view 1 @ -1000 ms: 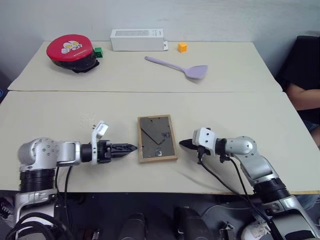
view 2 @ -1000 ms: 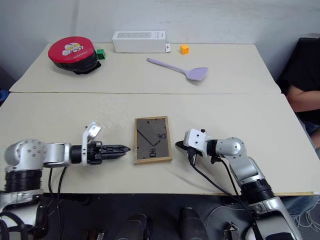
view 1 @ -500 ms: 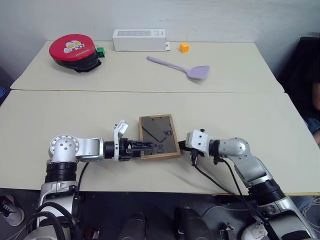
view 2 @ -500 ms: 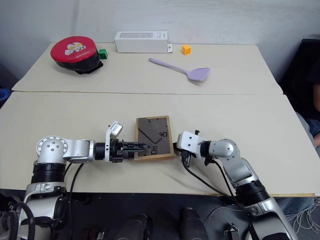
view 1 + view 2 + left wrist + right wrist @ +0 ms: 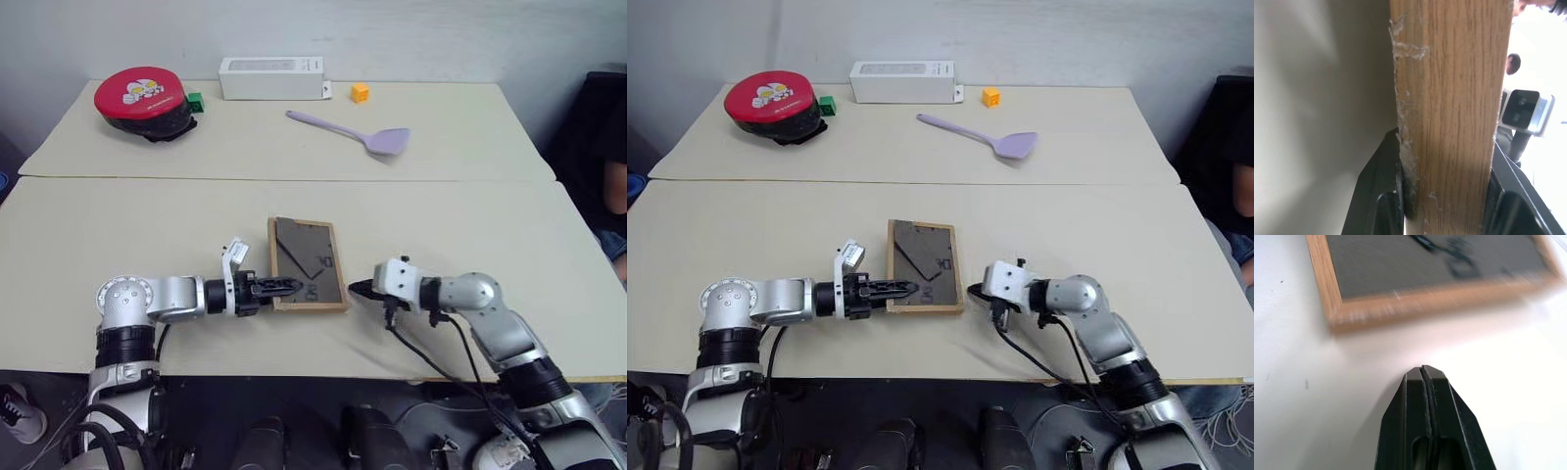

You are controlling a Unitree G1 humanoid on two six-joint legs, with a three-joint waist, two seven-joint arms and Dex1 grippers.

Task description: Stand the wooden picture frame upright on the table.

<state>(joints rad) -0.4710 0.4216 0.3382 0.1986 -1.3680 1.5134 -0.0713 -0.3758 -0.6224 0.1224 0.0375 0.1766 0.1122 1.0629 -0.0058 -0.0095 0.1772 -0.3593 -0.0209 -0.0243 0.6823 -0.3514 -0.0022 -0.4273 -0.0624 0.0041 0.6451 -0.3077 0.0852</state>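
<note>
Beige table (image 5: pixel 470 225): wooden picture frame (image 5: pixel 307 262) lies back-up, long axis running away from the robot. Left gripper (image 5: pixel 282 288) clamps its left edge; right gripper (image 5: pixel 361 290), closed and empty, sits just beside its right.

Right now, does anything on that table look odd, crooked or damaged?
Yes, the picture frame. It lies with its dark back up, its left edge clamped between the left gripper fingers. Up close, that wooden edge shows whitish scuffs or residue along one corner. The right gripper is shut, just clear of the frame.
</note>
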